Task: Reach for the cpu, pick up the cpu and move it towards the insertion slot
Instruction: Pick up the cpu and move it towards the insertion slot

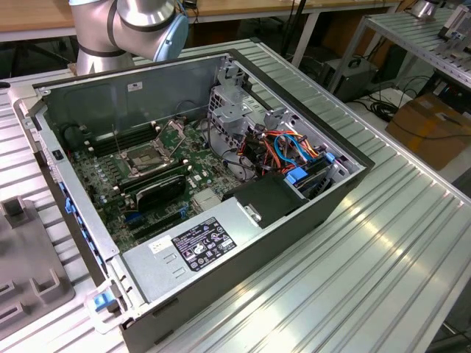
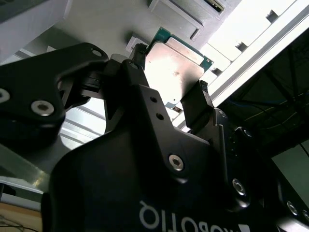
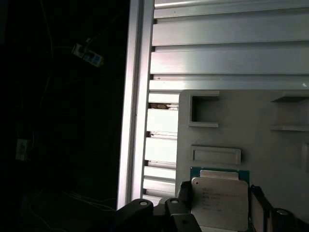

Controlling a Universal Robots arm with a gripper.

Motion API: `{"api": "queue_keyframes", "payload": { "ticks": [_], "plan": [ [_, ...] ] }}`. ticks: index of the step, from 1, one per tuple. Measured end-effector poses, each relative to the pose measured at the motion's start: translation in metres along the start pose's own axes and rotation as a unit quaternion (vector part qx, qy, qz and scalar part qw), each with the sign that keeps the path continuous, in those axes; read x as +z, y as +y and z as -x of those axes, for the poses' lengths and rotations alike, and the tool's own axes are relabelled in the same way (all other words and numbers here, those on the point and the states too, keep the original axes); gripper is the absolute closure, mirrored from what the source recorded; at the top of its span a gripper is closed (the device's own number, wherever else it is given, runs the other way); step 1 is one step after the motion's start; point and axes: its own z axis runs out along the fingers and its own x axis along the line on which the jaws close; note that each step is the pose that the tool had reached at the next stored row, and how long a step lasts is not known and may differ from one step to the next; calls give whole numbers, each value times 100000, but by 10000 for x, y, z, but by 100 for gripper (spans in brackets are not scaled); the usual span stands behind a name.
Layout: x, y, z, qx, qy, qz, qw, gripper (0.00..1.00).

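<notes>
Gripper (image 2: 171, 69) clamped on cpu (image 2: 175, 60) by opposite edges, above grey fixture tray (image 3: 227, 121) (silver face visible in both wrist views). Insertion slot (image 1: 147, 157) on motherboard (image 1: 103, 176) inside open case (image 1: 309, 228).

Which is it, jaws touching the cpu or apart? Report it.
Touching. In the second wrist view the dark jaws sit against opposite edges of the cpu, with no gap showing.

Ribbed metal table (image 1: 383, 243): open computer case (image 1: 309, 209), grey tray (image 1: 29, 272).
</notes>
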Motion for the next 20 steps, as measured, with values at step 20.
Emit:
{"api": "queue_keyframes", "payload": {
  "ticks": [20],
  "plan": [
    [-43, 2, -1, 2, 36, 3, 100000, 45]
  ]
}}
